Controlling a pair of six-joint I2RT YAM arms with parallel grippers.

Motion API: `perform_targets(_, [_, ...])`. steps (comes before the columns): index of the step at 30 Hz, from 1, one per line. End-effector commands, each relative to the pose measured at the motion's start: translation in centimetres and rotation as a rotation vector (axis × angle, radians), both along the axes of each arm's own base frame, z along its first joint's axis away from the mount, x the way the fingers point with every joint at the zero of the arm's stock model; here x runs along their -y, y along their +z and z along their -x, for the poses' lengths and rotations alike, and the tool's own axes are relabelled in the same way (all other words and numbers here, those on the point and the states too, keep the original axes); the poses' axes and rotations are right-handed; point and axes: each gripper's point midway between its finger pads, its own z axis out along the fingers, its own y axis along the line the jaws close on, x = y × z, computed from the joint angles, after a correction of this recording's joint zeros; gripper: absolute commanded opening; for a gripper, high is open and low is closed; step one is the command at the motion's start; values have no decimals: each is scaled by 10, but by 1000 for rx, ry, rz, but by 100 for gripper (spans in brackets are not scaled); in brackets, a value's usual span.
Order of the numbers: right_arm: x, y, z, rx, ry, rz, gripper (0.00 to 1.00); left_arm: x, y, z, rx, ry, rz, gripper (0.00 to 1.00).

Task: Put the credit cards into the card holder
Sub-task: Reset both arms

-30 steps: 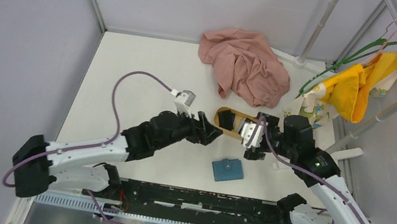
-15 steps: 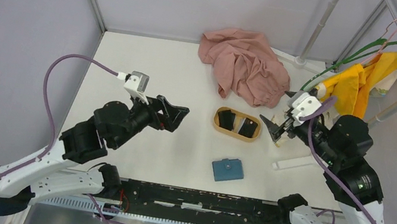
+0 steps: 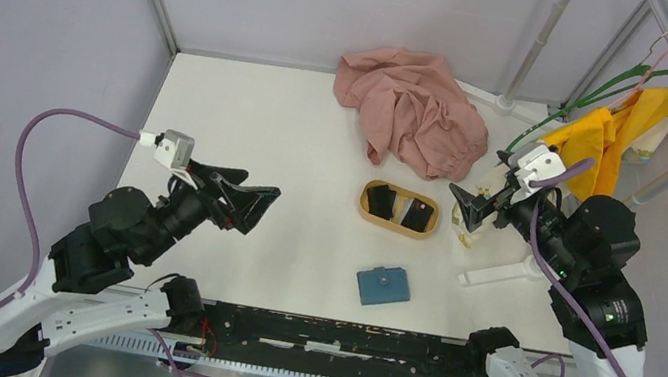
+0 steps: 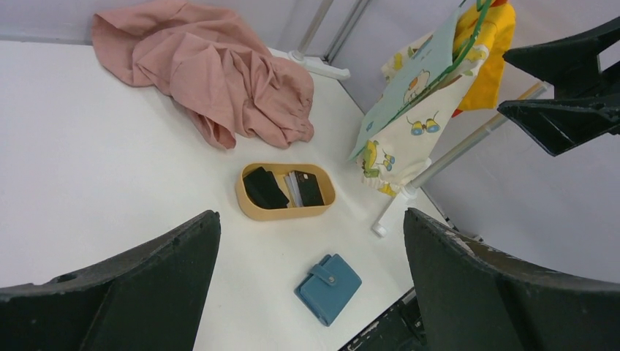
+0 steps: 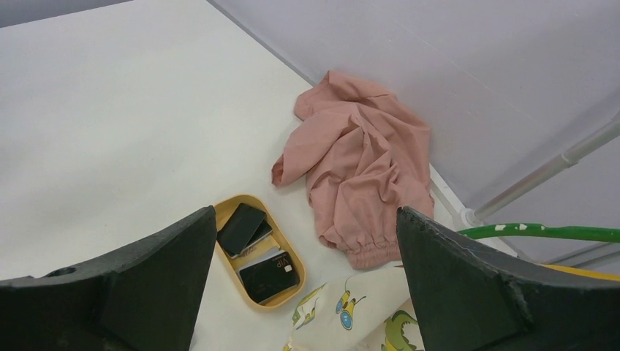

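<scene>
Two small stacks of credit cards (image 3: pixel 379 200) (image 3: pixel 418 216) lie in an oval tan tray (image 3: pixel 395 226) at mid-table. They also show as credit cards (image 4: pixel 265 188) (image 5: pixel 267 278) in both wrist views. The card holder (image 3: pixel 383 286), a teal-blue wallet snapped shut, lies flat in front of the tray; it is the card holder (image 4: pixel 329 288) in the left wrist view. My left gripper (image 3: pixel 251 194) hangs open and empty, well left of the tray. My right gripper (image 3: pixel 461 207) is open and empty just right of the tray, above the table.
A crumpled pink cloth (image 3: pixel 413 110) lies behind the tray. At the right stands a white rack with its foot (image 3: pixel 499 273) on the table, hung with a yellow cloth (image 3: pixel 611 141) and a printed cloth (image 4: pixel 409 124). Grey walls close in the sides.
Both arms have drawn back from the tray: the left far to the left with its jaws spreading wider, the right up and to the right. Cards and wallet have not moved.
</scene>
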Motion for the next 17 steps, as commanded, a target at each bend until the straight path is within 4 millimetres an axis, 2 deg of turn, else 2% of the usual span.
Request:
perform_targets(1, [-1, 6, 0, 17, 14, -36, 98, -4, 5, 5, 33, -19, -22, 100])
perform_targets(9, [6, 5, -1, 18, -9, -44, 98, -14, -1, 7, 33, -1, -18, 100])
perform_targets(17, [7, 3, -1, 11, -6, -52, 98, -16, -4, 9, 32, -3, -16, 100])
